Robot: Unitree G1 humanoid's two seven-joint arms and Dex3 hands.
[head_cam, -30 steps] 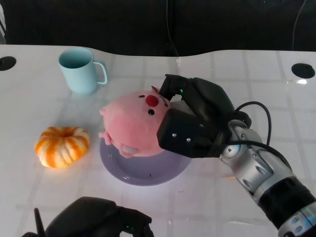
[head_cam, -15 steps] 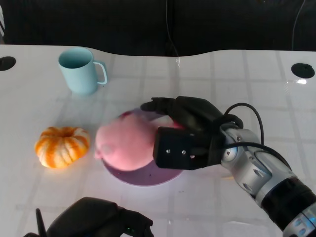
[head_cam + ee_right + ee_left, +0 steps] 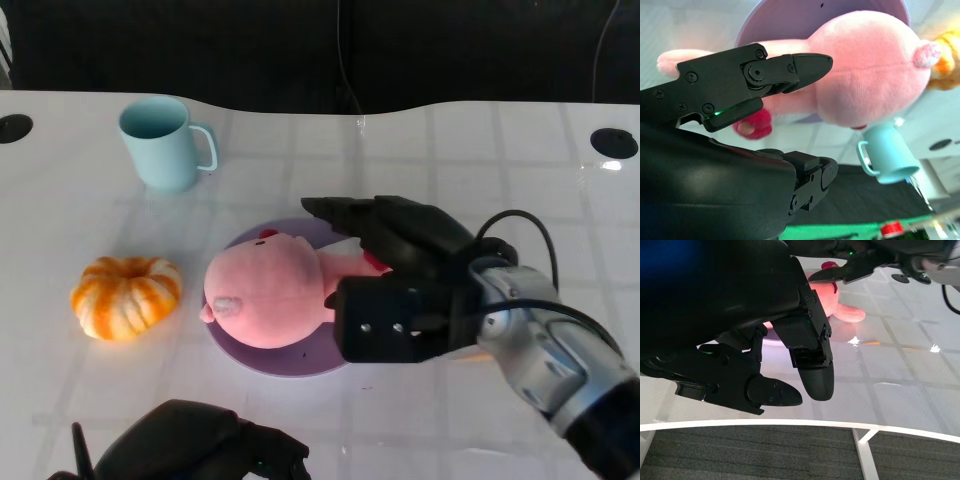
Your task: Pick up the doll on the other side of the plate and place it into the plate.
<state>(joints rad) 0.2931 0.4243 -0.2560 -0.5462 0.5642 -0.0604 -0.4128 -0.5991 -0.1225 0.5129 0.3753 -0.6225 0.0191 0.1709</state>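
Pink plush pig doll (image 3: 268,297) lies on its side in the round lilac plate (image 3: 262,356), centre table; right hand (image 3: 400,285) sits just beside it, fingers spread, nothing held. Left hand (image 3: 200,450) low at the near edge, fingers apart and empty; pale blue ceramic mug (image 3: 163,142) at the far left, orange-and-white striped pumpkin (image 3: 125,296) left of plate.

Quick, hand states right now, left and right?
Left hand: holds nothing, fingers apart, low by the table's near edge.
Right hand: open beside the pink pig doll lying on the purple plate.
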